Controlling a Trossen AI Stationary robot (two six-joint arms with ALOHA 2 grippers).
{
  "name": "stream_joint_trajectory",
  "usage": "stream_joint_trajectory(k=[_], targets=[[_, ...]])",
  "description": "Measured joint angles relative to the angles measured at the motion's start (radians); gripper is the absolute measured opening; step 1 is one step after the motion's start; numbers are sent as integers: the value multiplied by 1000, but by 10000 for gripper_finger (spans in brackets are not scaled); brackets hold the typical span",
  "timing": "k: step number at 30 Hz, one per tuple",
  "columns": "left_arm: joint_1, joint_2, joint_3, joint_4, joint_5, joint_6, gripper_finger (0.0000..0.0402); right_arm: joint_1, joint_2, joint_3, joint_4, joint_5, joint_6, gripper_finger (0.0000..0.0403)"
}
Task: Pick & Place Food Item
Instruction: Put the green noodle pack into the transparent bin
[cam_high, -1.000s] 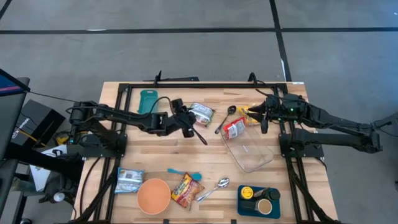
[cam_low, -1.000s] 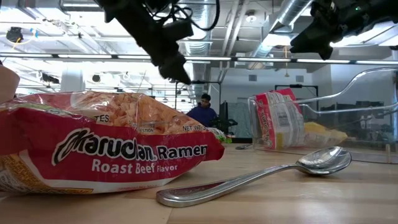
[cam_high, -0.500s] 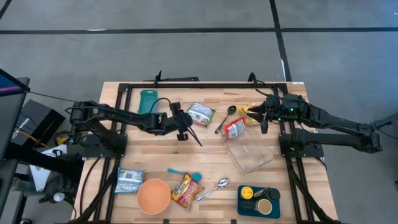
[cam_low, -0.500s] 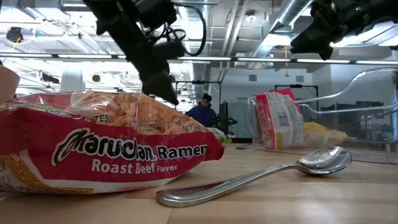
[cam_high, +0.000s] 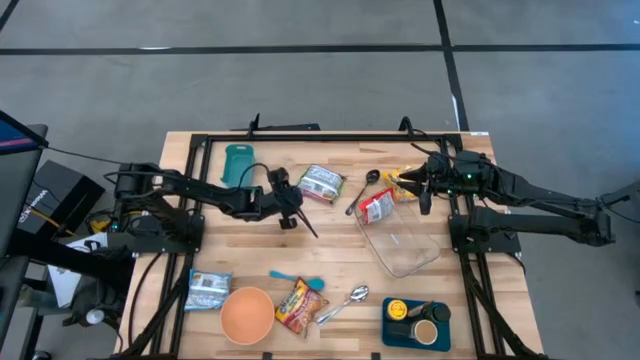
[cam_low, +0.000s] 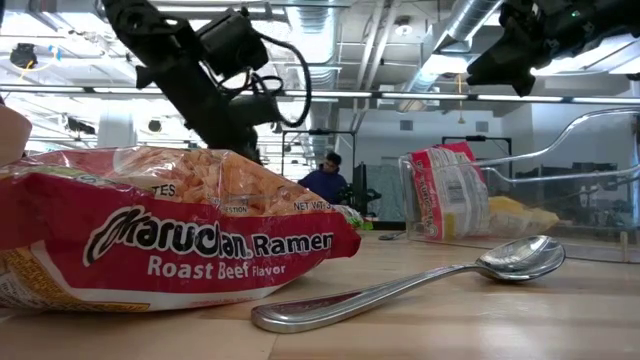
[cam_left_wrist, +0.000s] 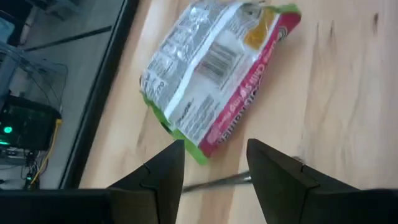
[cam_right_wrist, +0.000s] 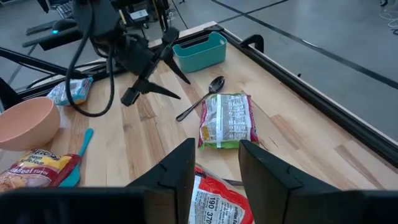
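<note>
Left gripper (cam_high: 291, 212) spread, empty, hovering at seven o'clock of green-edged ramen packet (cam_high: 322, 183); step: approach before grasp; next: advance, straddle packet's edge, pinch; right gripper (cam_high: 423, 190) spread, waiting above clear container (cam_high: 405, 245) at table's two o'clock.

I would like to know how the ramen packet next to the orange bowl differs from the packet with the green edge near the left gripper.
The ramen packet by the orange bowl is red and orange; the green-edged packet is mostly silvery white. The first lies at the table's near edge, far from both arms; the second lies farther back, just ahead of the open left gripper. Both lie flat on the wood, ungripped.
</note>
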Motion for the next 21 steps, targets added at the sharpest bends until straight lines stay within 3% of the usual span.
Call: stream_joint_trajectory(k=[13, 21], targets=[[49, 154, -8, 119, -1, 6, 167, 6, 2, 0, 6, 0, 0, 118], [77, 180, -8, 157, -2, 4, 167, 6, 2, 0, 5, 0, 0, 118]])
